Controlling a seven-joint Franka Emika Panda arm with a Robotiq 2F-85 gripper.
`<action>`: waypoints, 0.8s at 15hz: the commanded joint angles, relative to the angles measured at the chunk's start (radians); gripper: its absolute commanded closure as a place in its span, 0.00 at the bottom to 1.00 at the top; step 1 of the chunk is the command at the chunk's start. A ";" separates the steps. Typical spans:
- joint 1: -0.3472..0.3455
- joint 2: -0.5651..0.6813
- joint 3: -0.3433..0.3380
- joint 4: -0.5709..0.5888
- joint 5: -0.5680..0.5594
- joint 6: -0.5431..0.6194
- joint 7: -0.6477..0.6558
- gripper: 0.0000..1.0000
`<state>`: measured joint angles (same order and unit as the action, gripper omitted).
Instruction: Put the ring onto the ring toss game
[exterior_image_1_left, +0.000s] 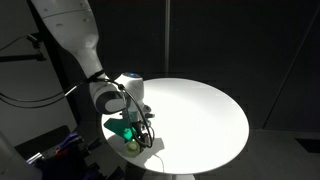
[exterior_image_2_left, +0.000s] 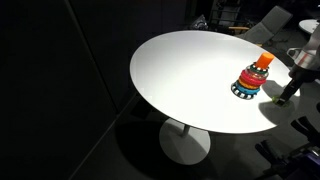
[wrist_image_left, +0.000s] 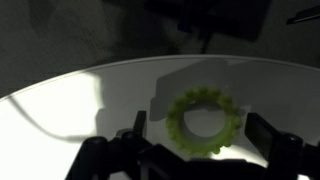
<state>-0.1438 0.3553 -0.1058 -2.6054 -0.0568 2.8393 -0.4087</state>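
The ring (wrist_image_left: 205, 122) is a small yellow-green knobbly ring lying flat on the white table (wrist_image_left: 60, 110). My gripper (wrist_image_left: 198, 130) is open and low over it, with one finger on each side and a gap on both sides. In an exterior view the gripper (exterior_image_1_left: 136, 135) is near the table's edge, with the ring (exterior_image_1_left: 133, 146) just under it. The ring toss game (exterior_image_2_left: 251, 79) is a cone-shaped stack with a blue base, a red middle and an orange top. It stands on the table close beside the gripper (exterior_image_2_left: 289, 92).
The round white table (exterior_image_2_left: 180, 70) stands on a single pedestal in a dark room. Its edge (exterior_image_1_left: 150, 165) runs close to the gripper. Cables and dark equipment sit past the table's edge (exterior_image_2_left: 300, 150).
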 joint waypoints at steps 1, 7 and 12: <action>-0.006 0.016 0.009 0.017 -0.035 0.008 0.044 0.00; 0.001 0.024 0.010 0.022 -0.043 0.004 0.057 0.00; 0.005 0.029 0.006 0.029 -0.064 0.003 0.073 0.16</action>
<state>-0.1423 0.3747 -0.0966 -2.5920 -0.0854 2.8393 -0.3773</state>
